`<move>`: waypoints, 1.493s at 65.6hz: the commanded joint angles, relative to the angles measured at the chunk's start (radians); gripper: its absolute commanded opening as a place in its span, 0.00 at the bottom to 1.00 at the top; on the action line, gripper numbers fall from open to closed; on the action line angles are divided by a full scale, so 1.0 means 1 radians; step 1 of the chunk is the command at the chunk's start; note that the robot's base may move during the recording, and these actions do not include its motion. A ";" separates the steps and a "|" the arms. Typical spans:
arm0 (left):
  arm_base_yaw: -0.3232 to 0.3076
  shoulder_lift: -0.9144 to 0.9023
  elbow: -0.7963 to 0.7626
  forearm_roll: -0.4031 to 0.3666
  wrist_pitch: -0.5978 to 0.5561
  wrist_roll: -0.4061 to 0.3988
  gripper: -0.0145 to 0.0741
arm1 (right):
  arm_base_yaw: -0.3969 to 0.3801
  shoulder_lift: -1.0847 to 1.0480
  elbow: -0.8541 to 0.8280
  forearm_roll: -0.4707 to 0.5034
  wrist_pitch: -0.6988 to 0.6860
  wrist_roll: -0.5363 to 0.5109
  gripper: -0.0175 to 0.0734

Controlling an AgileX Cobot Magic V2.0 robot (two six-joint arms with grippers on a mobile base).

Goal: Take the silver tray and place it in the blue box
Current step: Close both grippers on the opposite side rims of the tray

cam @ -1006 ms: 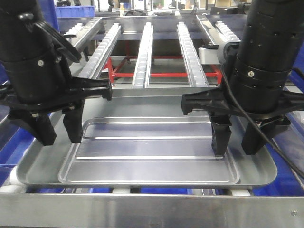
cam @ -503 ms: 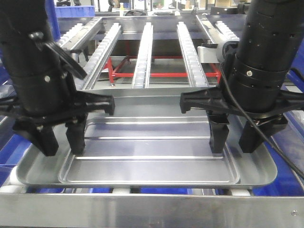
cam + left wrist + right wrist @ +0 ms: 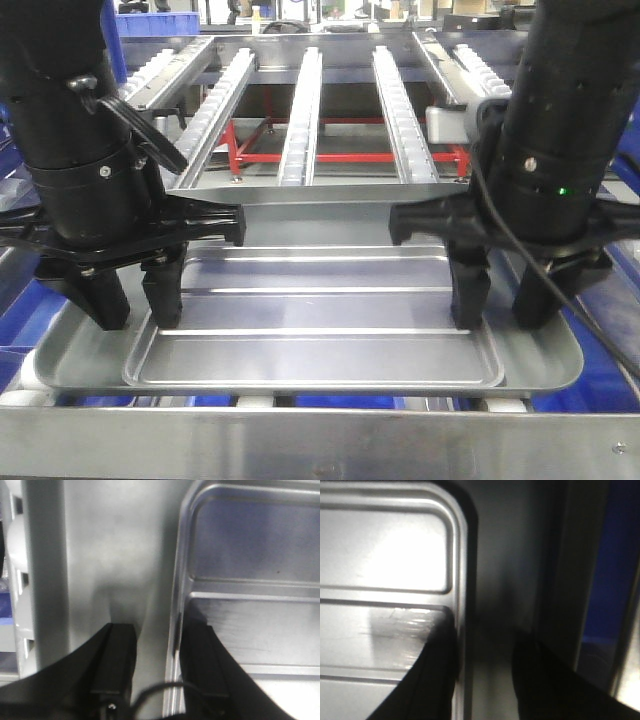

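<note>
The silver tray (image 3: pixel 320 345) lies flat on the roller frame at the near edge, its two ridges running left to right. My left gripper (image 3: pixel 132 305) is open and low over the tray's left side, its fingers either side of the step of the recessed panel (image 3: pixel 176 605). It also shows in the left wrist view (image 3: pixel 157 667). My right gripper (image 3: pixel 503 305) is open, straddling the same step on the right side (image 3: pixel 462 580); it also shows in the right wrist view (image 3: pixel 487 677). Blue plastic (image 3: pixel 605 385) shows beside and below the tray; I cannot tell whether it is the blue box.
A steel frame bar (image 3: pixel 320 440) runs across the front, just below the tray. Roller rails (image 3: pixel 300 110) stretch away behind it over a red frame (image 3: pixel 340 157). Blue bins (image 3: pixel 155 22) stand at the far back left.
My left gripper has come down and slightly right onto the tray's left step. My right gripper has sunk a little. The tray has not moved.
</note>
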 commanded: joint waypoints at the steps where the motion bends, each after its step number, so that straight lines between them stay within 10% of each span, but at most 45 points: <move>1: 0.000 -0.040 -0.027 0.006 -0.021 0.000 0.34 | -0.003 -0.033 -0.024 -0.009 -0.019 0.000 0.63; 77: 0.000 -0.040 -0.027 0.002 -0.021 0.000 0.25 | -0.004 -0.033 -0.024 -0.009 -0.051 0.000 0.62; 98: 0.000 -0.040 -0.027 0.000 -0.021 0.000 0.07 | -0.004 -0.033 -0.024 -0.009 -0.051 0.000 0.25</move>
